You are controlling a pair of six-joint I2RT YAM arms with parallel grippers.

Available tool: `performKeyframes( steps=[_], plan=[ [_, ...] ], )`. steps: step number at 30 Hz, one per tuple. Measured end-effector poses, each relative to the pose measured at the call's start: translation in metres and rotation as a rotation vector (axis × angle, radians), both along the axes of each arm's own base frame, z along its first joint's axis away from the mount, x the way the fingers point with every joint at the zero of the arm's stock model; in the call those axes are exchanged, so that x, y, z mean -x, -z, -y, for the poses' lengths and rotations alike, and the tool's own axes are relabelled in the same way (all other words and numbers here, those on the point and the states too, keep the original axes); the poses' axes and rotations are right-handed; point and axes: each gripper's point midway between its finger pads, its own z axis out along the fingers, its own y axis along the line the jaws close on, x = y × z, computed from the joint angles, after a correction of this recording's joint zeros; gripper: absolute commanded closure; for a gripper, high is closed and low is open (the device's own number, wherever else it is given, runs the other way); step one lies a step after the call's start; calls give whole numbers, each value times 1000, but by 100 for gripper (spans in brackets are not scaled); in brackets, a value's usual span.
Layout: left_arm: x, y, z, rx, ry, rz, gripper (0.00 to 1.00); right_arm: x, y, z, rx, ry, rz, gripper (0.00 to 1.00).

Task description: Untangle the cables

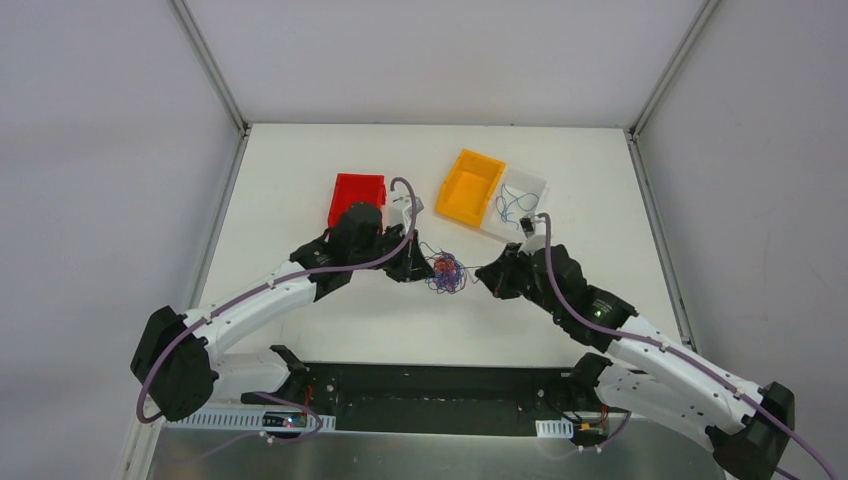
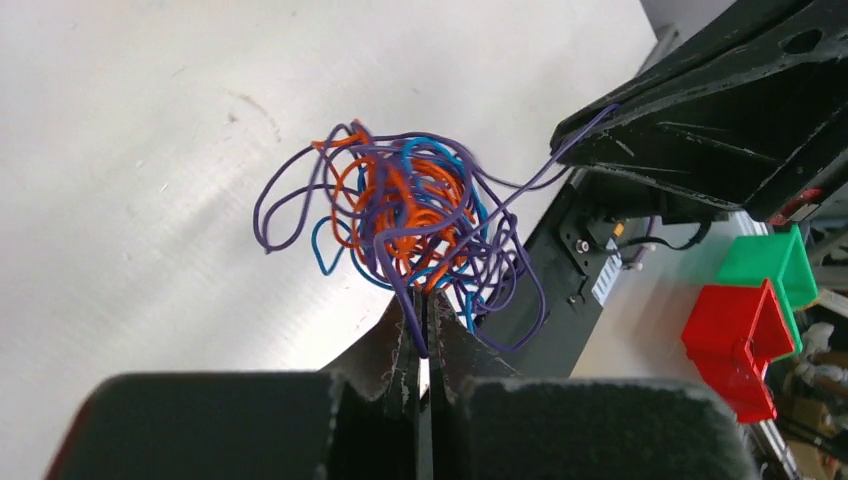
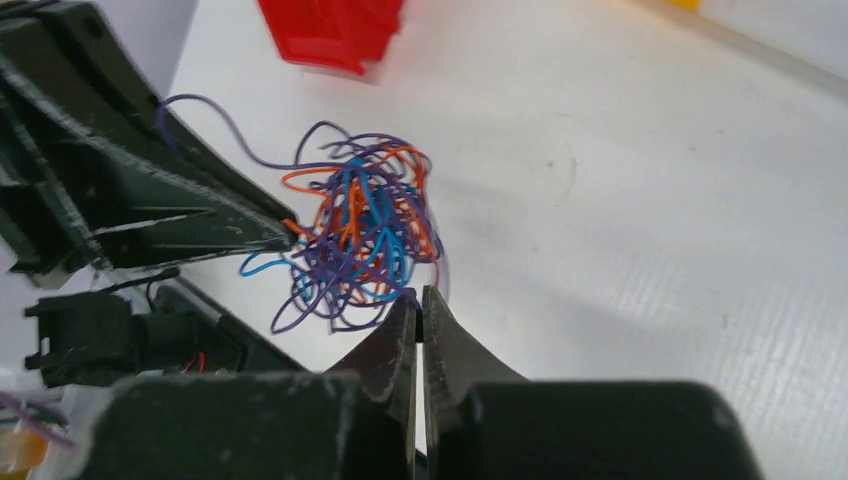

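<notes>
Red bin [image 1: 357, 192], orange bin [image 1: 471, 186], white tray [image 1: 537, 186], white table [image 1: 400, 320]

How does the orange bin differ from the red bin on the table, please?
The orange bin sits right of the red bin and is turned more askew. The orange bin has a white tray holding blue cables beside it; the red bin stands apart, its near edge hidden by the left arm. Both are open-topped bins with nothing visible inside.
</notes>
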Motion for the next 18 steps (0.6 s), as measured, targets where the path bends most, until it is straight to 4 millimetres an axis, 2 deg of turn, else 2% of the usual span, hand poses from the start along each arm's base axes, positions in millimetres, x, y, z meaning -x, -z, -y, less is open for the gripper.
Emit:
performKeyframes(
  steps=[3, 5, 6, 7, 9, 11, 13, 14, 15, 16, 18],
  plan=[
    [-9, 11, -8, -45, -81, -27, 99, -9, 15, 13, 66, 105, -50, 100],
    [-15, 10, -12, -49, -126, -27, 86, -12, 25, 22, 92, 172, -85, 100],
    [-20, 12, -18, -55, -163, -29, 83, -14, 27, 27, 96, 204, -97, 100],
    [-25, 16, -28, -73, -206, -31, 81, -19, 29, 40, 114, 266, -98, 100],
    [-36, 34, -63, -137, -337, -63, 75, -28, 33, 68, 140, 385, -105, 100],
    [-40, 51, -96, -197, -451, -91, 78, -31, 33, 85, 147, 452, -104, 100],
    [-36, 58, -110, -234, -492, -102, 93, -29, 32, 93, 150, 478, -103, 100],
    [-34, 59, -116, -250, -506, -100, 96, -29, 33, 95, 154, 483, -104, 100],
    [-33, 58, -118, -255, -514, -97, 95, -28, 34, 96, 159, 485, -106, 100],
    [-33, 57, -121, -260, -521, -88, 89, -27, 35, 97, 166, 488, -110, 100],
    [-32, 55, -123, -265, -524, -78, 66, -27, 40, 98, 186, 489, -123, 100]
  ],
)
